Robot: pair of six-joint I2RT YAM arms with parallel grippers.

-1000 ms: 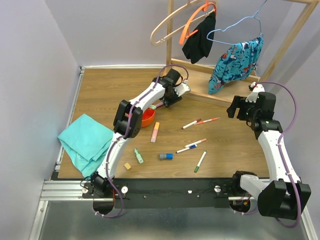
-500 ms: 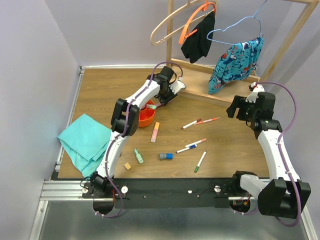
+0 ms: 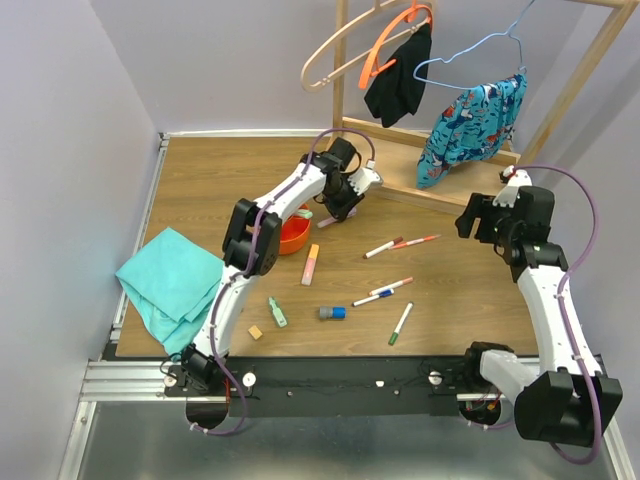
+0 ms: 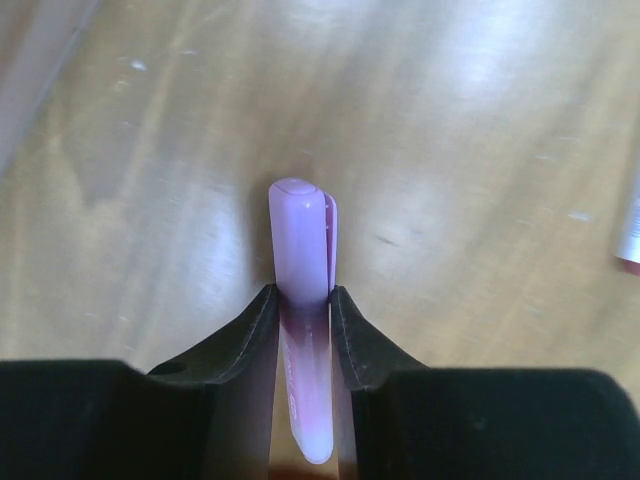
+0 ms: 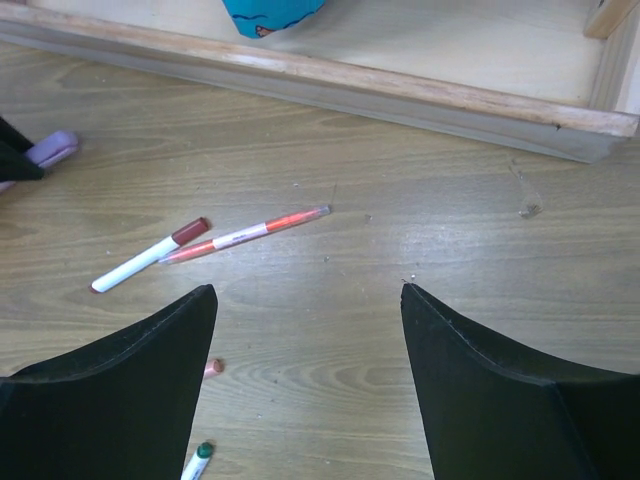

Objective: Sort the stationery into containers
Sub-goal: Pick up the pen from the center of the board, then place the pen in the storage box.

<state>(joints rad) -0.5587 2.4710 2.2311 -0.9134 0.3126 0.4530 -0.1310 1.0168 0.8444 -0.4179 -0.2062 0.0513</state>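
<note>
My left gripper (image 3: 338, 208) is shut on a pale purple-pink highlighter (image 4: 300, 250), held low over the wood just right of the orange organiser (image 3: 293, 238). The highlighter also shows in the top view (image 3: 326, 217) and at the left edge of the right wrist view (image 5: 50, 150). My right gripper (image 3: 478, 214) is open and empty above the table's right side. Below it lie a red-capped marker (image 5: 150, 256) and an orange pen (image 5: 250, 232). More markers (image 3: 391, 286), a green-capped marker (image 3: 401, 323), an orange-pink highlighter (image 3: 311, 264), a green highlighter (image 3: 277, 312), a blue-grey piece (image 3: 332, 313) and a tan cube (image 3: 256, 332) lie on the table.
A teal folded cloth (image 3: 172, 285) lies at the front left. The wooden clothes rack base (image 3: 430, 180) runs along the back right, with hangers and clothes above it. Its edge shows in the right wrist view (image 5: 330, 85).
My left gripper swung left toward the organiser while still open, then came back to the right. The right arm has barely moved.
</note>
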